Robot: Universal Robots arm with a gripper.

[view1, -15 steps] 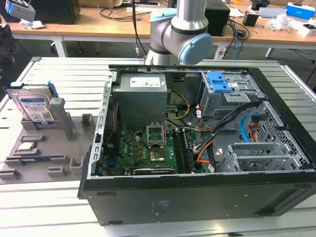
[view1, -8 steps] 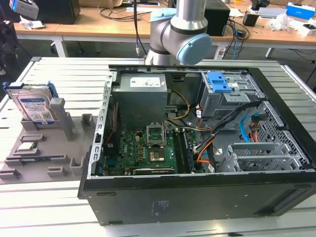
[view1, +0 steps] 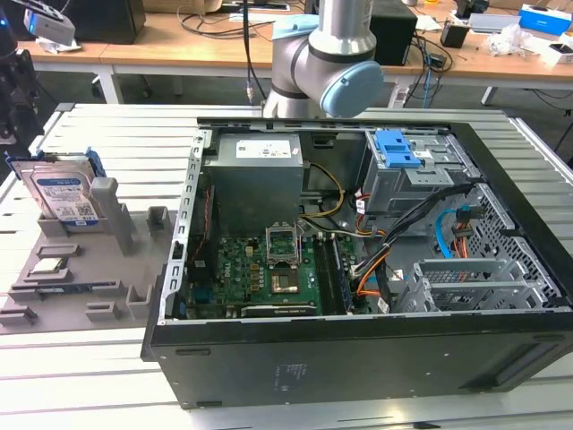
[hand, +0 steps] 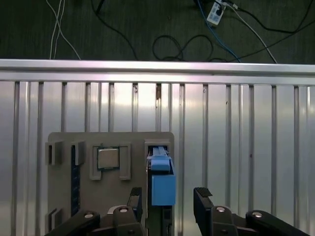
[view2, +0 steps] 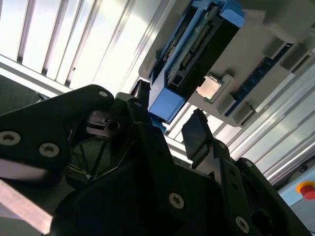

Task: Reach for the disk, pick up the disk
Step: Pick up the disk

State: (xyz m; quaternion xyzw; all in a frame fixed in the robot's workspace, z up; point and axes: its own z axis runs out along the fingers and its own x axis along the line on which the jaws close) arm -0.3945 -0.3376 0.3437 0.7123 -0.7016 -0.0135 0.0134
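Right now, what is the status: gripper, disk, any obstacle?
Gripper open, lined up over disk. Disk upright in grey holder, not gripped. Chip beside it, apart from the gripper.

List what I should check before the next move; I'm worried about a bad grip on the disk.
1. End effector open: ok, fingers apart.
2. Disk lined up with the gap: ok, it lies between the fingers in the first wrist view.
3. Disk upright in the grey holder: ok, in the exterior view.
4. Fingers low enough around the disk: cannot tell.
5. Processor chip out of the fingers' way: ok, in its own pocket beside the disk.
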